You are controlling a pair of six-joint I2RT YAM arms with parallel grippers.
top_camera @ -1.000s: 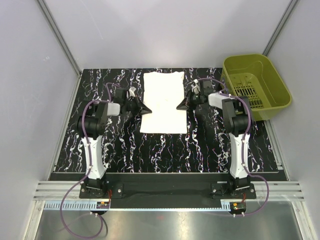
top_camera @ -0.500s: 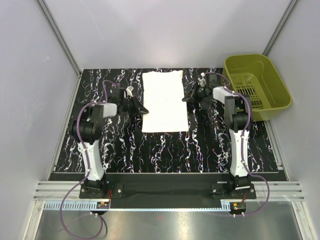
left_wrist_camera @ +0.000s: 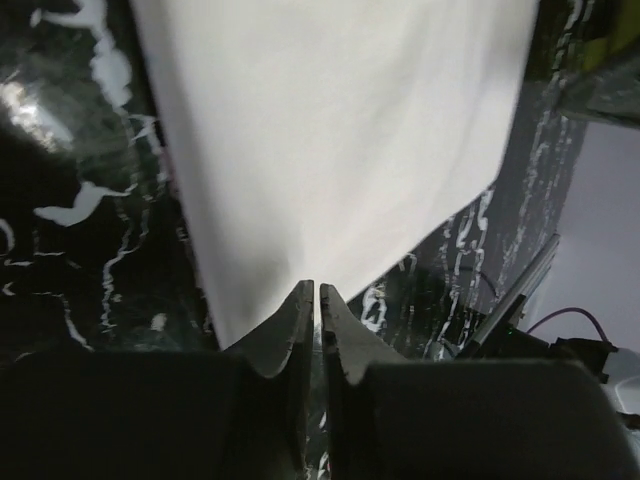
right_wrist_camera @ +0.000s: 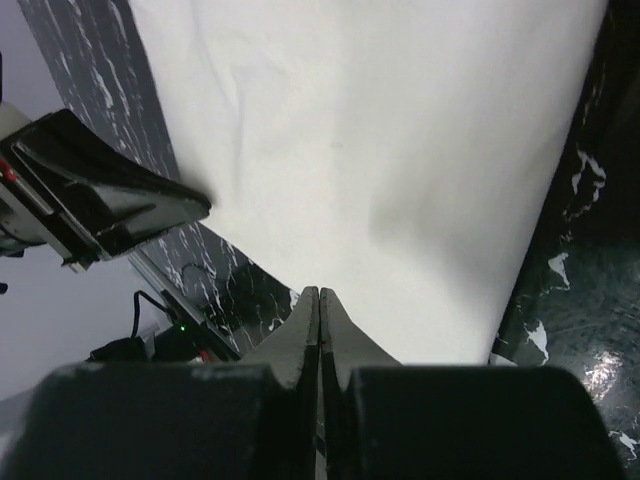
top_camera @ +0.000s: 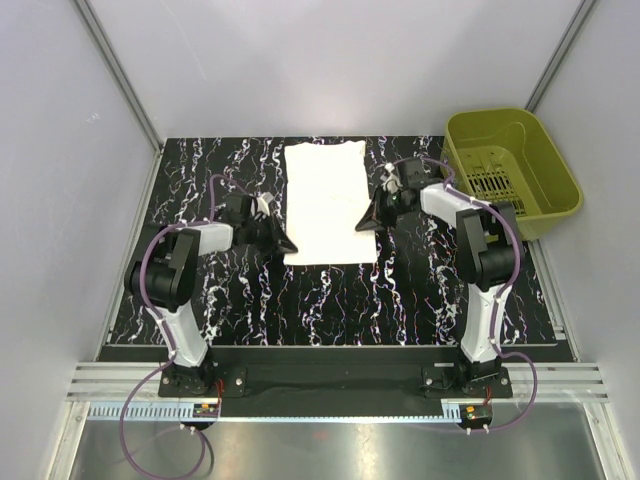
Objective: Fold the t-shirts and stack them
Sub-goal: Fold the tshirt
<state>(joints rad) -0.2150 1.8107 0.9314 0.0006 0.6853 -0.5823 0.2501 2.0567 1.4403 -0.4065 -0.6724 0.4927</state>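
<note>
T-shirt (top_camera: 325,200) lay flat on the table (top_camera: 200,300), long axis running 12 to 6 o'clock. Left gripper (top_camera: 284,244), jaws nearly together, nothing seen held, sat at its 7 o'clock corner. Right gripper (top_camera: 364,226), closed, likewise empty, hovered above its 4 o'clock edge. Both arms were equally near.

Matt off-white cloth t-shirt (top_camera: 325,203), smooth, faintly creased; glossy black white-veined table (top_camera: 330,300); olive plastic basket (top_camera: 548,216); brushed metal sheet (top_camera: 330,450)

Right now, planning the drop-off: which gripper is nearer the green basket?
Right. The right gripper is at the shirt edge facing the basket; the left gripper is beyond the shirt's far edge.
</note>
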